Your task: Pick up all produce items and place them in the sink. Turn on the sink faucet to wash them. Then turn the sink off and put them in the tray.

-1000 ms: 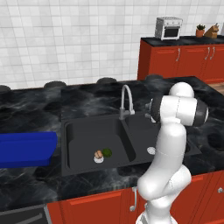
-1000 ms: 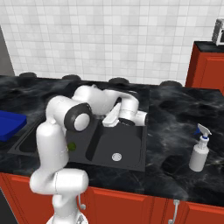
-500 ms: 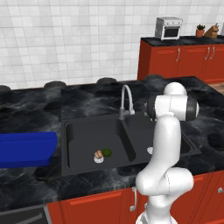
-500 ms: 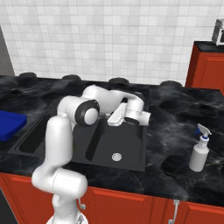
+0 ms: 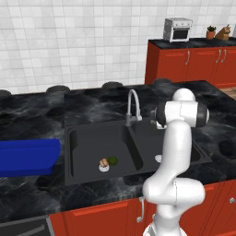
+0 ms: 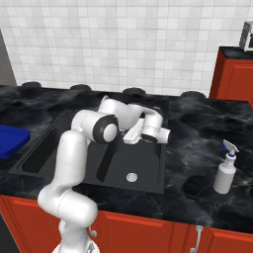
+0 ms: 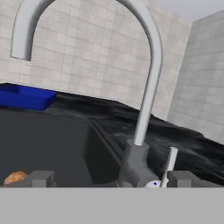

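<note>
Here, in the hand view, the gripper (image 7: 111, 179) was seen with jaws spread wide and nothing held; the two dark fingertips (image 7: 41, 179) sat at lower left and lower right of the frame. Directly ahead, betw. the tips, the sink faucet (image 7: 146, 94) base was found at lower centre, w/ its small side lever (image 7: 169, 164) rising as a thin near-upright rod just inside the right-hand tip. The lever's long axis ran roughly bottom-to-top in that view, tilted slightly right. The spout arched up and over to the upper left.

In the left base view the produce items, a tan-brown piece (image 5: 104, 162) and a dark green ball (image 5: 113, 161), lay touching in the left basin of the sink (image 5: 83, 138), centre-left of frame. The tray (image 5: 27, 156) sat at the left edge, apart from the sink.

Judged: next move turns on the lever, close ahead.
</note>
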